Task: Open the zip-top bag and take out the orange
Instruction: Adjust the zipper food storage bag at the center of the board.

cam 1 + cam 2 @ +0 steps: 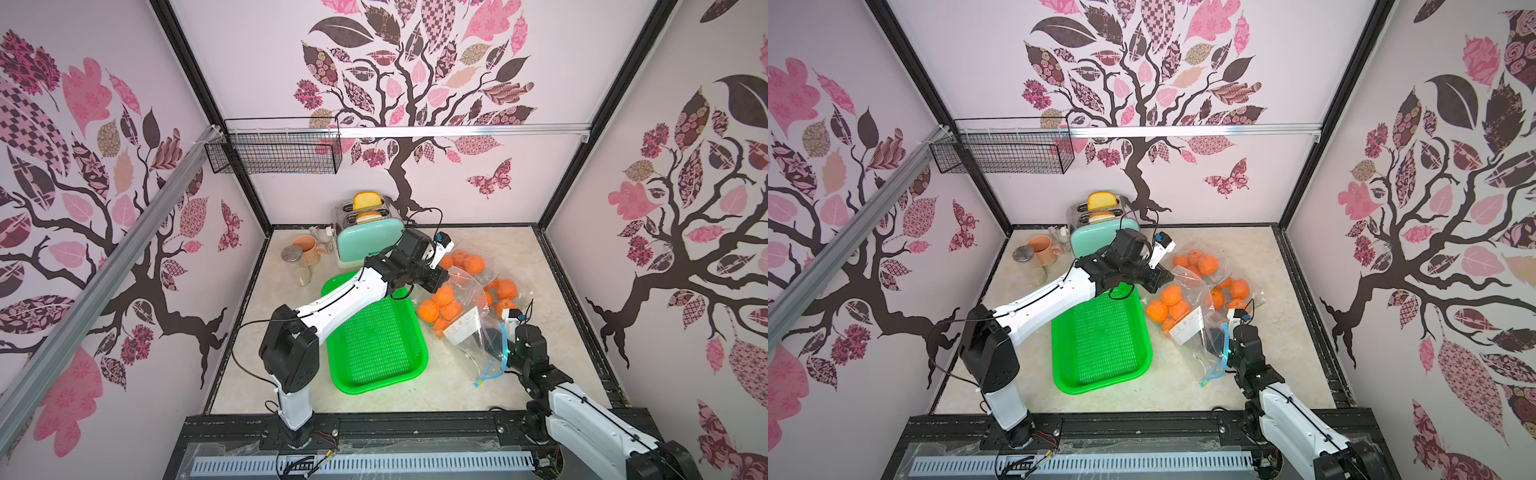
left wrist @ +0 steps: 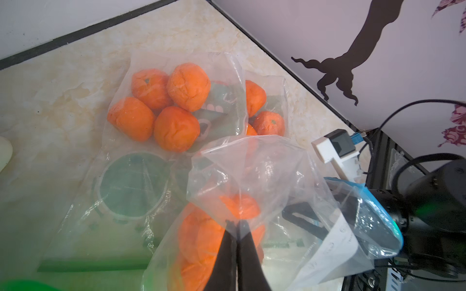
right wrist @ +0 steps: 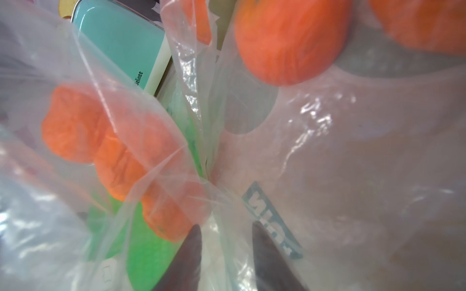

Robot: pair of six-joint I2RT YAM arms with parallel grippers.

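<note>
We've got a green perforated plastic tray (image 1: 376,345) mid-bench. Just right of it, the left gripper (image 2: 237,224) is clenched on a fold of the clear zip-top plastic bag (image 1: 476,347), pinching the upper film and tenting it off the bench. Inside that bag we see the wrinkled orange fruits (image 1: 444,297), bunched at its far end beside the tray's right rim. On the bag's near end the blue zipper strip (image 1: 503,353) is parted, so we judge opening done and the take-out step in hand. Coming from the bench's front right, the right gripper (image 3: 227,241) sits inside the bag mouth, jaws apart, only loose film between them and no fruit held. Next move as we judge it: the right one goes deeper to the nearest orange, straddles it, closes and backs out through the mouth, with the left pinch propping it open. We'd watch for film snagging in the jaws
</note>
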